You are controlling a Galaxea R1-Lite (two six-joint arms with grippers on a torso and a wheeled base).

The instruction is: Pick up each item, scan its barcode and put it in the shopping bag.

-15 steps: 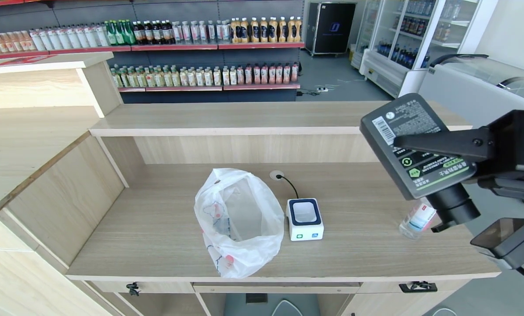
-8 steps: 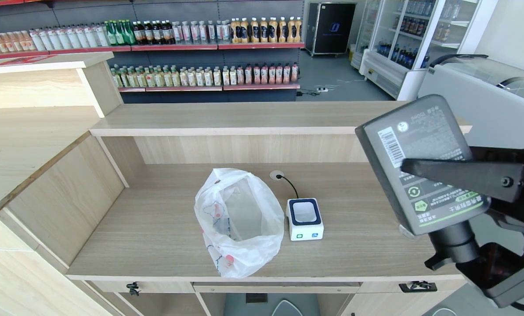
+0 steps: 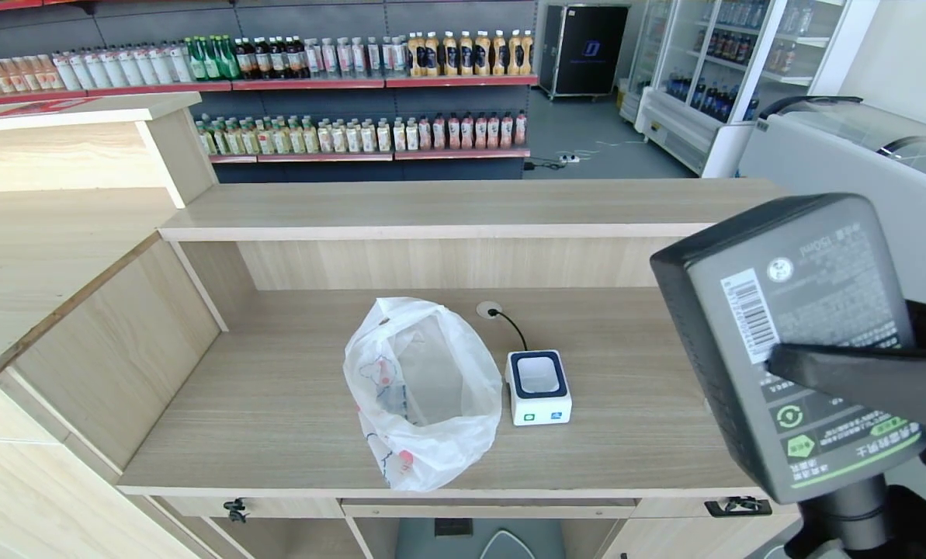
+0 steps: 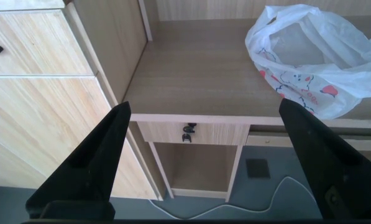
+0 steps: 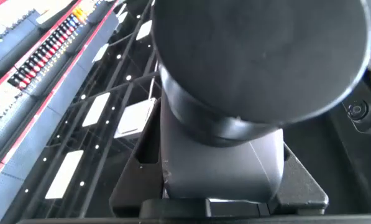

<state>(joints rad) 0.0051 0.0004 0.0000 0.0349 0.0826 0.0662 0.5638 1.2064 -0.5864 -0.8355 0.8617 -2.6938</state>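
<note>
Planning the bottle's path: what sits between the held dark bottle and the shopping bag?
In the head view, the white scanner stands beside the shopping bag; between it and the dark bottle, the visible counter is bare wood.

The dark grey bottle (image 3: 804, 341) looks like matt plastic with a smooth printed label, and its round cap (image 5: 260, 62) is dark and smooth. The shopping bag (image 3: 420, 392) is thin, half-transparent white plastic, crinkled and a little shiny. The counter (image 3: 276, 404) is pale, matt wood with fine grain. The scanner (image 3: 539, 387) is smooth white plastic with a glossy window. The left gripper (image 4: 204, 109) has matt black fingers (image 4: 92, 162).
</note>
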